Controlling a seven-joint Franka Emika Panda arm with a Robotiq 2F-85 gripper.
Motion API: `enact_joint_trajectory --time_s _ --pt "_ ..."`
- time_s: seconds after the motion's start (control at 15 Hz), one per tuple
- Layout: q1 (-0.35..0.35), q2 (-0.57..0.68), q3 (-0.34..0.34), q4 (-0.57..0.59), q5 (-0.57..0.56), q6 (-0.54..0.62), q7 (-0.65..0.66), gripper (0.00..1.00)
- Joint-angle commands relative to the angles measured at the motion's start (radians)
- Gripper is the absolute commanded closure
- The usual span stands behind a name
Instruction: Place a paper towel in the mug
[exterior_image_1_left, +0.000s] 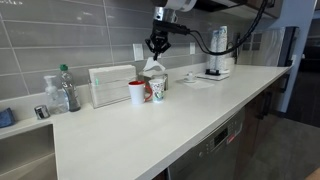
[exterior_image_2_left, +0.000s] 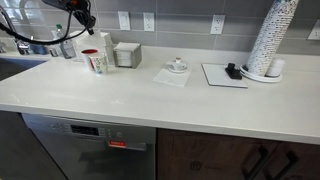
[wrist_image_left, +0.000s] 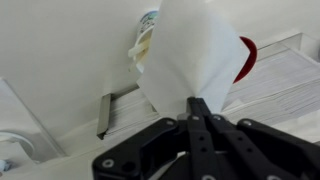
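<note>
Wrist view: gripper (wrist_image_left: 197, 108) fingers pressed together, pinching the top of the paper towel (wrist_image_left: 190, 55). White sheet stands out from the fingertips and covers most of the mug (wrist_image_left: 247, 58); only a red sliver shows at the sheet's right edge. Patterned cup (wrist_image_left: 143, 40) peeks out to the sheet's left. In an exterior view the gripper (exterior_image_1_left: 157, 47) hangs above mug (exterior_image_1_left: 136, 92) and cup on the white counter (exterior_image_1_left: 180, 120), towel (exterior_image_1_left: 153, 64) dangling between, clear of the mug's rim.

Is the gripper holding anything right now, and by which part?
Yes. The gripper is shut on the paper towel, pinching its top; the sheet hangs above the mug.
</note>
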Motion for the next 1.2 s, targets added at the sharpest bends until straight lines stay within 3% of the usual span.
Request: enact_joint_trajectory --time_s 0.0,1.13 --pt "0.030 0.071 0.017 0.078 -0.022 -0.025 -0.007 1.00" --pt "0.080 0.316 0.025 0.265 -0.007 -0.040 -0.061 1.00"
